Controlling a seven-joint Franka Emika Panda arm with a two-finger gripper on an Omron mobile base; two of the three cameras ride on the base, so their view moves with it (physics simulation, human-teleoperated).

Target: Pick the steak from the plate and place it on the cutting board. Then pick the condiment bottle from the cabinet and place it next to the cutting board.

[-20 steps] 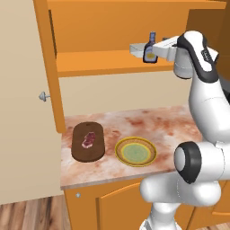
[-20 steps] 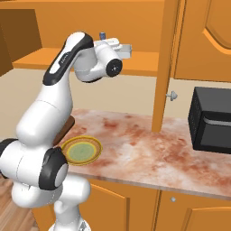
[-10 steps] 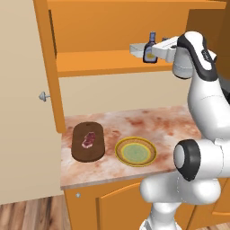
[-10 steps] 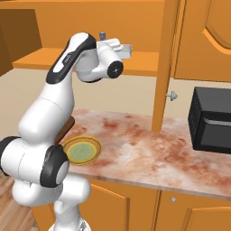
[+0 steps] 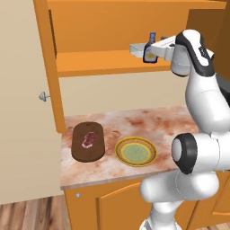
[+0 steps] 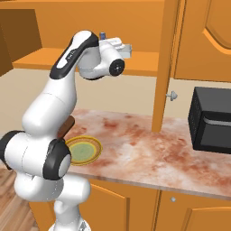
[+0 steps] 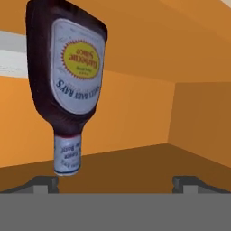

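Three views cover the scene, and each supplies details the others lack. In the left base view, going left to right, the orange door of the cabinet stands open with its round metal knob. Next comes the cutting board, a dark brown oblong with rounded ends, lying on the left part of the marbled reddish counter. The steak, a small reddish-pink slab with pale marbling, lies on the middle of the board. Just right of the board sits the plate, round and shallow, with a yellow-brown patterned rim and a pale green centre, nothing on it. Above, on the orange wooden shelf, the condiment bottle stands towards the right, dark with a yellowish label. The gripper reaches in beside it at shelf height.

The right base view shows the white arm's elbow and wrist from the other side, the gripper at the shelf edge, the plate partly behind the arm, and a black boxy appliance at the far right of the counter.

The hand view shows the condiment bottle at close range and appearing inverted: glossy dark body, white label with a yellow sunburst, narrow pale neck towards the bottom of the picture. The jaws stand spread wide, released; the two dark fingertips sit well apart, and the bottle lies ahead towards the left one, not gripped.
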